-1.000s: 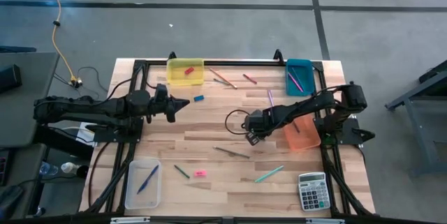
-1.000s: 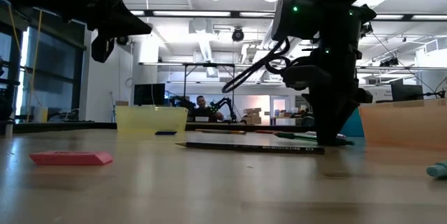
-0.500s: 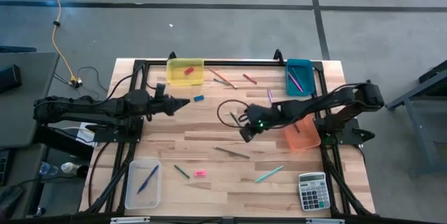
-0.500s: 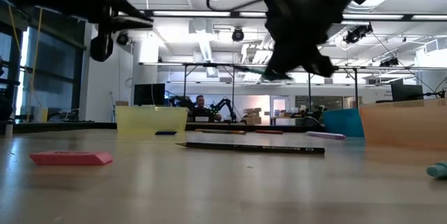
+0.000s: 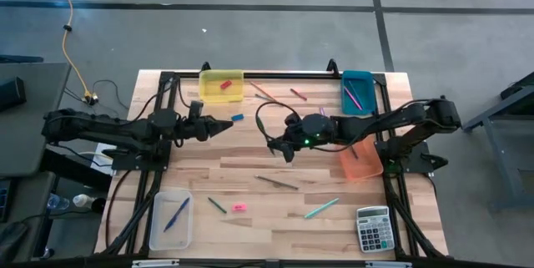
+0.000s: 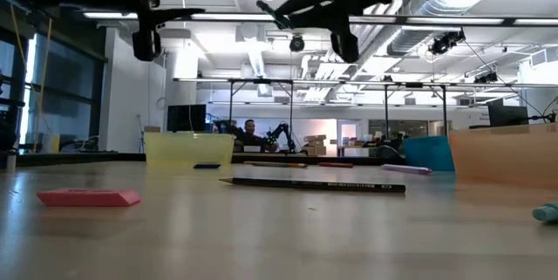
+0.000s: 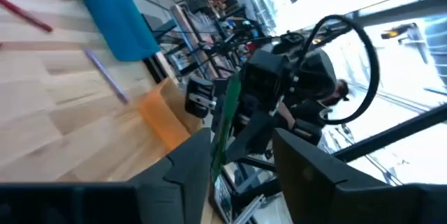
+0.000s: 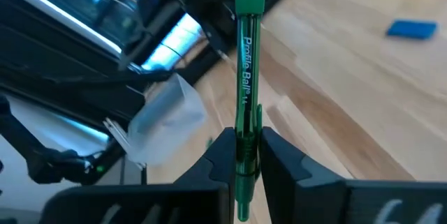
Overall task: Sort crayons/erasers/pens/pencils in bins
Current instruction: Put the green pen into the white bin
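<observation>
On the near left of the counter (image 5: 250, 155) sits the clear bin (image 5: 171, 218) with a blue pen (image 5: 176, 214) lying in it. The left pincer (image 5: 224, 123) hangs above the counter's left half, its fingers (image 7: 183, 162) parted with nothing between them. Far of it, the yellow bin (image 5: 222, 86) stands at the far edge and holds a red eraser (image 5: 224, 85). A blue eraser (image 5: 237, 118) lies on the wood just right of the left pincer's tip, near the yellow bin. Toward the near edge, a pink eraser (image 5: 239, 207) rests on the counter beside a short dark green stick (image 5: 217, 205).

Around the middle, the right pincer (image 5: 280, 143) is raised above the counter, clamped on a green pen (image 8: 246, 105) that sticks out past its fingers (image 8: 222, 158). A dark pencil (image 5: 277, 182) lies on the wood near of it, and a teal stick (image 5: 321, 209) lies farther right toward the near edge.

At the far right, the teal bin (image 5: 357, 93) holds a pink stick (image 5: 352, 96). The orange bin (image 5: 360, 161) sits near of it, partly under the right arm. A grey calculator (image 5: 373, 228) lies at the near right corner.
</observation>
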